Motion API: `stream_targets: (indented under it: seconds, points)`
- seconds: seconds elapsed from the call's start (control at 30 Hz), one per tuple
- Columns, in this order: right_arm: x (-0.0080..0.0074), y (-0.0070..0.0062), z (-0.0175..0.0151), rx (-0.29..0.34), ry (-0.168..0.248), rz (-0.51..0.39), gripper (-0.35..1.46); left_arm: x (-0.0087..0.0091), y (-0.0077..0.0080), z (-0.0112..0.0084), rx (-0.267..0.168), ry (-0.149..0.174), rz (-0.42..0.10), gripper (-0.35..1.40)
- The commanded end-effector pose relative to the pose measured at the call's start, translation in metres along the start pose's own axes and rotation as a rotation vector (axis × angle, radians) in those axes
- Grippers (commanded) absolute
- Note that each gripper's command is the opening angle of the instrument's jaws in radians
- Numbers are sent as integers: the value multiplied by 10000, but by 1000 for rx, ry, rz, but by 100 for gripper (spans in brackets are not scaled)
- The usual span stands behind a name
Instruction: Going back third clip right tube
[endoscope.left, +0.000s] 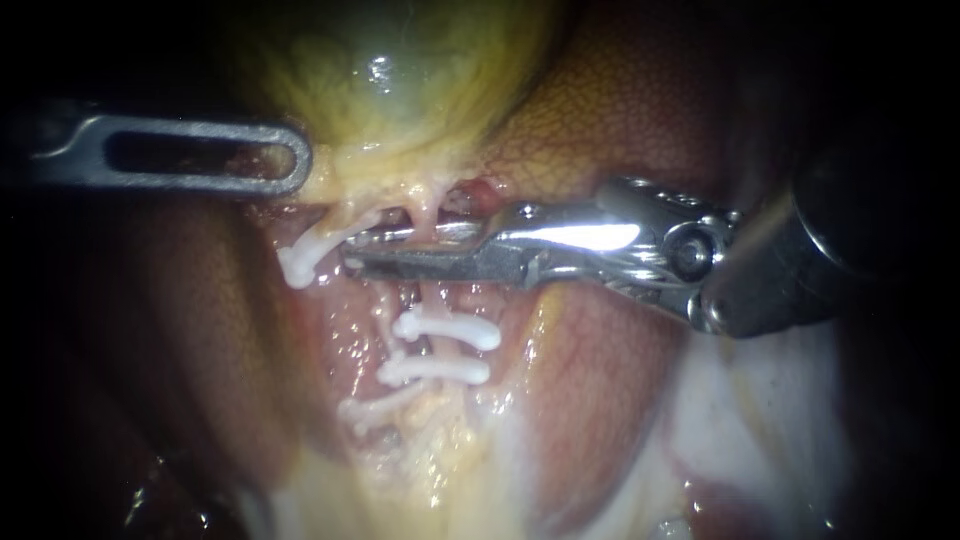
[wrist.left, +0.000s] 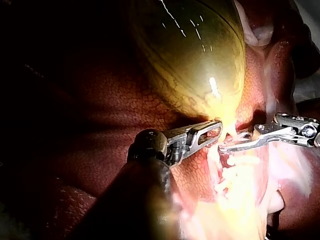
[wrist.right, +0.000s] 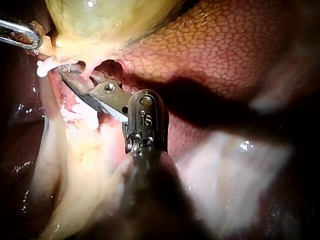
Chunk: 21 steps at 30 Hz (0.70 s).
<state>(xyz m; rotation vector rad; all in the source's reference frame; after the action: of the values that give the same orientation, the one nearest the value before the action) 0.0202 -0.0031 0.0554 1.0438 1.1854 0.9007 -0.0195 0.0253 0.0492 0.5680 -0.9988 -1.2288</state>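
The gallbladder is glossy yellow-green, with mottled red-brown liver around it and pale, wet tissue spreading away below. My left instrument reaches in level to the gallbladder's lower edge, and its slotted jaws are clamped on the yellow tissue there. My right instrument lies level just under the gallbladder. Its jaws stand a narrow gap apart, and the right tube drops from the gallbladder between them. I can't tell whether both jaws touch it. Farther from the gallbladder along that tube, a white clip and then a second clip cross it.
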Motion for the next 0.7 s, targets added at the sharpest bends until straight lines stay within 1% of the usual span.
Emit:
stream_targets:
  seconds: [0.03,0.07,0.1,0.17,0.23,0.27,0.33,0.47,0.5,0.63,0.7]
  points:
    - [0,0,0,5,-4,0,-35,0,0,0,1,1,0,-35]
    - [0,1,0,10,-7,6,-35,0,0,0,1,1,0,-35]
    - [0,1,1,12,-10,-36,-23,0,0,0,1,1,0,-35]
    - [0,4,3,11,-11,-102,13,0,0,-1,1,1,0,-35]
    - [0,8,6,4,-8,-163,32,0,0,-1,1,1,0,-35]
    - [0,11,8,-4,-4,-193,37,0,0,-1,1,1,0,-35]
    - [-2,16,8,-37,13,-255,44,0,0,-1,1,1,0,-35]
    - [-9,21,2,-99,20,-379,47,0,1,-1,1,1,0,-35]
    - [-10,21,0,-114,12,-403,48,0,1,-1,1,1,0,-35]
    - [-14,18,-13,-159,-59,-518,49,0,1,-2,1,1,1,-35]
    - [-16,16,-21,-167,-78,-564,49,0,1,-2,2,2,1,-35]
